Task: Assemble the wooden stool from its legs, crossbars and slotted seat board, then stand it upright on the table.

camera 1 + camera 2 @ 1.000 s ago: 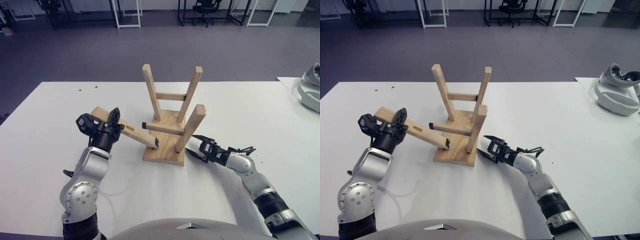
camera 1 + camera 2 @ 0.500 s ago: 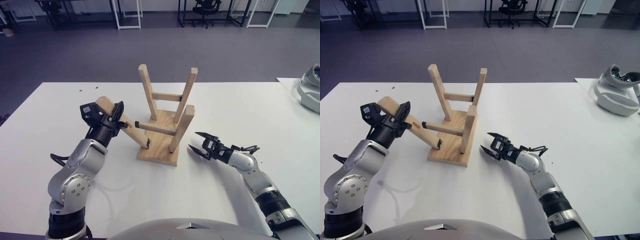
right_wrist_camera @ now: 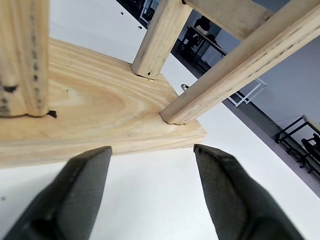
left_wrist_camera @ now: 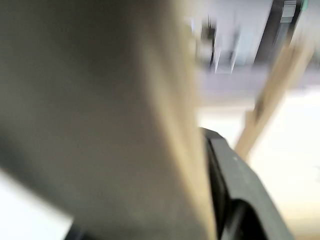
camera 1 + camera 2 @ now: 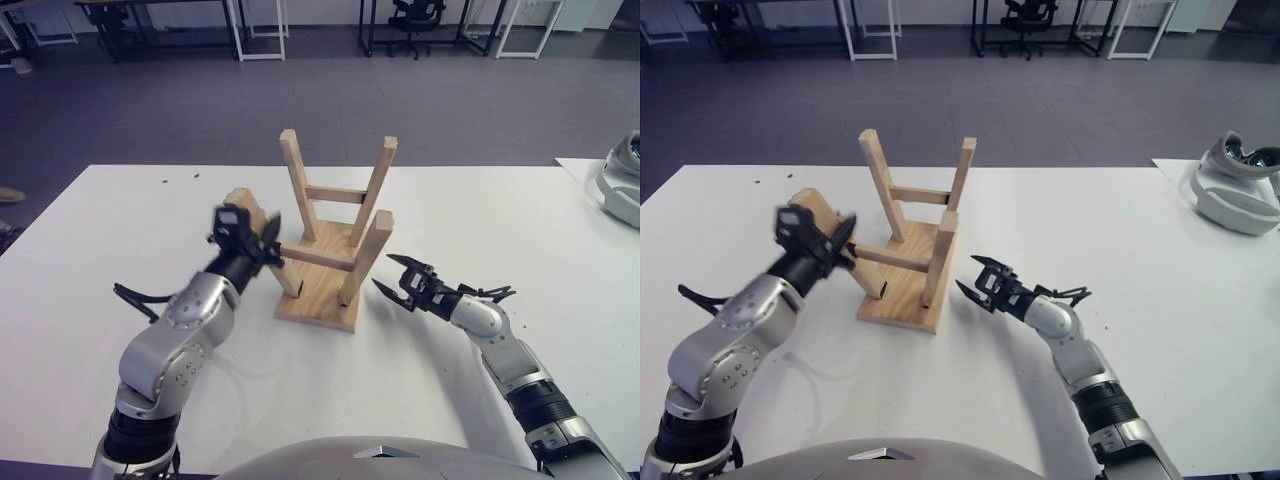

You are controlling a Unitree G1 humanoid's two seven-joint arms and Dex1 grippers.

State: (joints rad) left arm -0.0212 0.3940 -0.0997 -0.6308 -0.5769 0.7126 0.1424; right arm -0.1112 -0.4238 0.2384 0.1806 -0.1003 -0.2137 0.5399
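On white table [image 5: 100, 230] before a dim room of metal frames, clamps the left gripper [image 5: 268, 245] tight on a loose leg [image 5: 243, 205], slanting it down onto the near-left part of the slotted seat board [image 5: 318, 305]. Poises the right gripper [image 5: 386, 273] just beside the board's right edge, fingers [image 3: 85, 190] spread wide, apart from the wood. Shows the board lying flat, underside up, with three legs [image 5: 300, 185] rising from it and two crossbars [image 5: 338, 193] between them, a headset [image 5: 622, 180] well apart at the table's right edge.
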